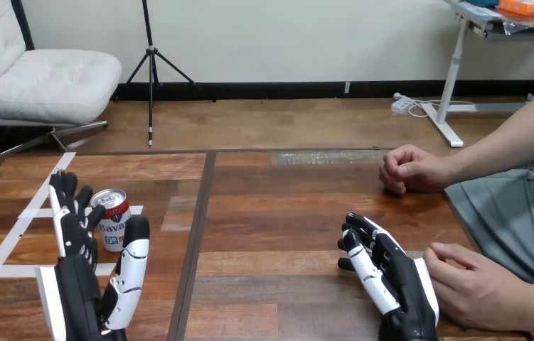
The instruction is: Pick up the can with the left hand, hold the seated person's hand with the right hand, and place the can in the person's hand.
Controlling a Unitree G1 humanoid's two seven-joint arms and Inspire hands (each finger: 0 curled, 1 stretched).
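The can (112, 220) stands upright on the left half of the table (271, 227), on strips of white tape (8, 245) stuck to the wood. The left hand (79, 284) is raised just in front of it, palm turned inward, its fingers (65, 209) straight and spread wide from the thumb, so the hand is fully open and has hold of nothing. In the head view the can shows in the gap between those fingers and the thumb; the fingertips are just beside the can's left edge, and I cannot tell whether they touch it.

The right hand (399, 284) lies low over the table's right half, its fingers half curled inward, close to the thumb, and holding nothing. The person's nearer hand (473, 288) rests palm down right against its outer side, the 2 touching or almost so. The person's farther hand (409, 169) is a loose fist resting on the table's far right, well apart from both robot hands and from the can.
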